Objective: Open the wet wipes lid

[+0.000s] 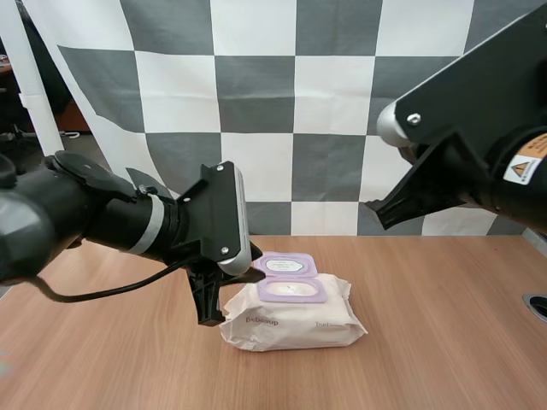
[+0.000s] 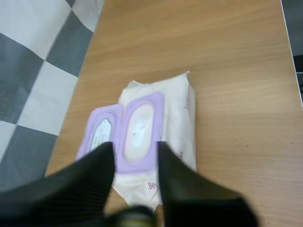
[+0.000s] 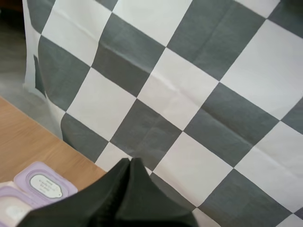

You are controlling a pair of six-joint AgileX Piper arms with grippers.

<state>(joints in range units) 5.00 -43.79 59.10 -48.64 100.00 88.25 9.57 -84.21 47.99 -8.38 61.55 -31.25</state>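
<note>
A cream wet wipes pack (image 1: pixel 295 323) lies on the wooden table (image 1: pixel 444 342), its purple lid (image 1: pixel 286 266) flipped back flat behind the purple opening frame (image 1: pixel 293 291). My left gripper (image 1: pixel 224 295) hangs open just above the pack's left end. In the left wrist view its gripper (image 2: pixel 135 146) straddles the near edge of the frame (image 2: pixel 139 132), with the lid (image 2: pixel 99 135) lying beside it, out past the pack's edge. My right gripper (image 1: pixel 376 207) is raised high at the right, shut on nothing. The right wrist view has the gripper (image 3: pixel 130 161) as one dark wedge to the right of the lid (image 3: pixel 45 183).
A dark round fitting (image 1: pixel 537 306) sits in the table at the far right edge. Bare wood spreads in front of and to the right of the pack. The table's edge (image 2: pixel 289 52) runs past the pack's far side.
</note>
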